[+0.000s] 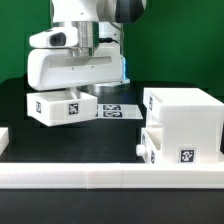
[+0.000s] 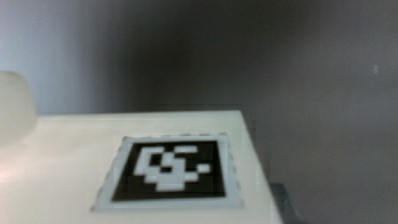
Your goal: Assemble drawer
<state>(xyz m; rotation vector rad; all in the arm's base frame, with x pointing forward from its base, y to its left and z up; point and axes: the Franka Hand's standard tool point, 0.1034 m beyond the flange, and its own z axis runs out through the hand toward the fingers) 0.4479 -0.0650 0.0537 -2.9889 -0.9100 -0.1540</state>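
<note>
Exterior view: tall housing (image 1: 183,124) sitting at four o'clock, one knobbed tray (image 1: 147,146) slotted low in its front. Second tray (image 1: 62,106) at nine o'clock, up under the arm, white rail (image 1: 110,177) along six. Gripper (image 1: 88,84) right over that tray; clenched on it. Wrist view: tag (image 2: 169,171) close up, blurred.
</note>
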